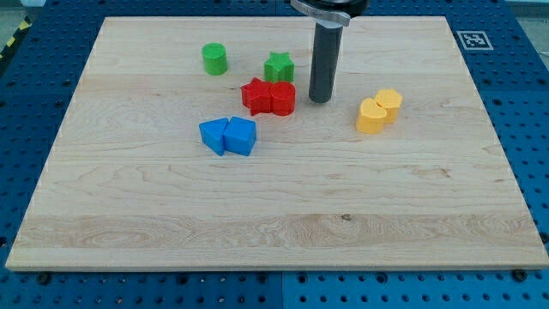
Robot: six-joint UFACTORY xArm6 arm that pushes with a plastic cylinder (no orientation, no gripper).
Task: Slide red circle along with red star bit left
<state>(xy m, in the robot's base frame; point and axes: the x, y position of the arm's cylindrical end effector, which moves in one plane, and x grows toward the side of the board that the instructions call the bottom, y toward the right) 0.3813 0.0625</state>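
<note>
The red circle (283,98) and the red star (256,94) sit touching each other near the board's upper middle, star on the view's left. My tip (320,99) stands on the board just to the right of the red circle, a small gap apart. The rod rises from there to the view's top.
A green star (278,67) sits just above the red pair. A green cylinder (214,59) is further left. Two blue blocks (228,136) lie touching below the red pair. Two yellow blocks (378,111) sit touching to the right of my tip. The wooden board (274,232) lies on a blue pegboard table.
</note>
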